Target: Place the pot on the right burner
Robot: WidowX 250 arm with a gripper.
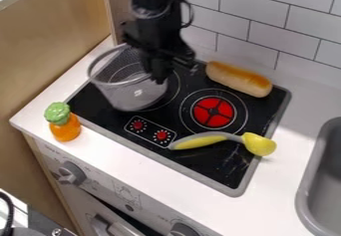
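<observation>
The black claw (160, 74) is seen hanging down over the stove, at the rim of the clear grey pot (126, 94); whether it is spread or closed, and whether the rim is gripped, cannot be told. The pot's body is found just beside the claw, below and to its left, standing over the left burner (174, 93), whose ring is partly covered by it. Above the claw, the black arm (154, 28) is seen entering from the top edge of the view. To the right of the claw, near the back edge of the black stove top (193, 168), a toy bun (238, 79) with a browned strip is laid at a slant. Below and to the right of the claw, the right burner (213, 112) is marked by a red disc with a dark cross. Straight below the claw, two red dials are set in a white-outlined panel (150, 131). Farther down and right, a yellow and grey spoon (258, 144) is laid across the stove top, its bowl end at the right. Well apart from the claw, down and left, an orange bottle with a green top (65, 126) is placed on the white table (120, 158). Farthest off, down and right, a grey sink (323, 180) is set into the table.
</observation>
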